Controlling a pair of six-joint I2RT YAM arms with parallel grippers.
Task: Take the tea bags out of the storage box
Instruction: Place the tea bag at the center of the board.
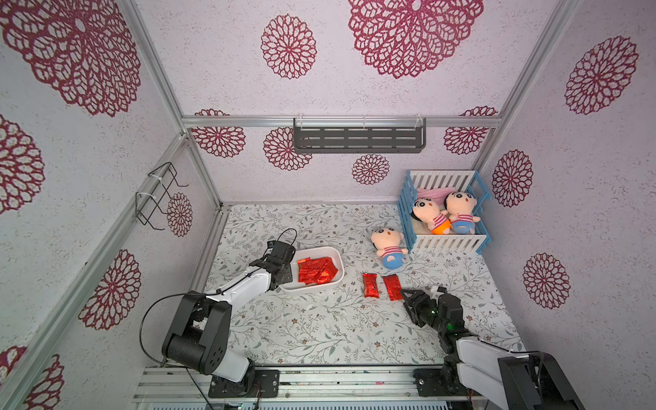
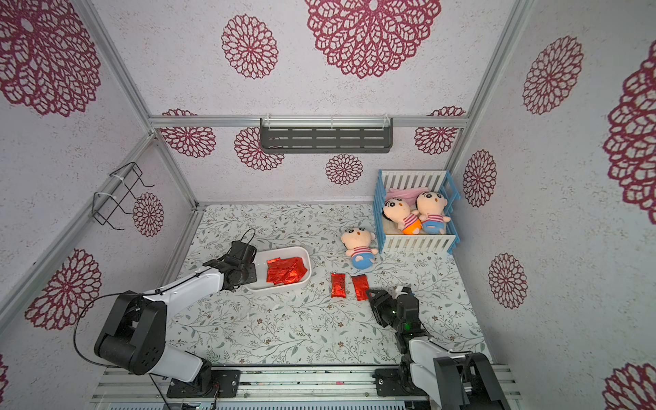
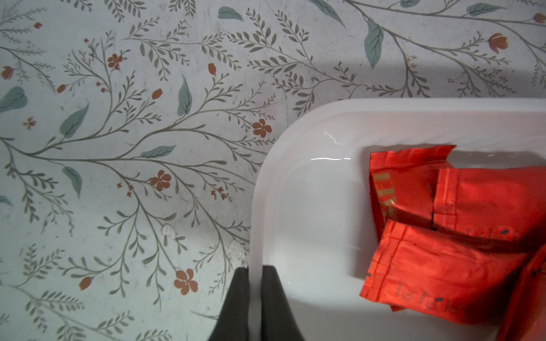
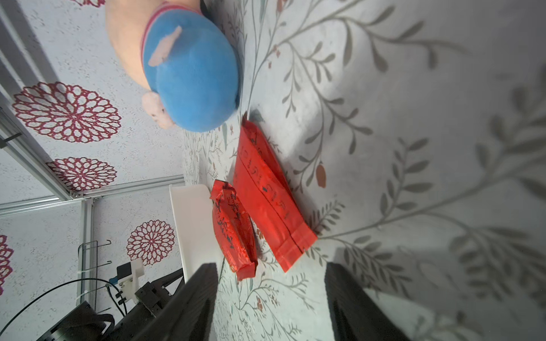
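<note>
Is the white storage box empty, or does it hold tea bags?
Not empty: several red tea bags lie inside the storage box; two others lie outside.

Storage box (image 1: 321, 249): shallow white tub with rounded corners, set upright on the bench (image 1: 319, 319). Tea bags (image 1: 316, 271): crinkled red foil, heaped inside. Two loose sachets (image 1: 370, 285), (image 1: 392, 287) are laid flat nearby, side by side.

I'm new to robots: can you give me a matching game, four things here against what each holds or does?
Things: 1 left gripper; 2 right gripper; 3 storage box; 4 toy crib.
States: a holds two dolls; b open, empty; c shut on the box's rim; d holds a pile of tea bags.
Pairs: 1-c, 2-b, 3-d, 4-a.
</note>
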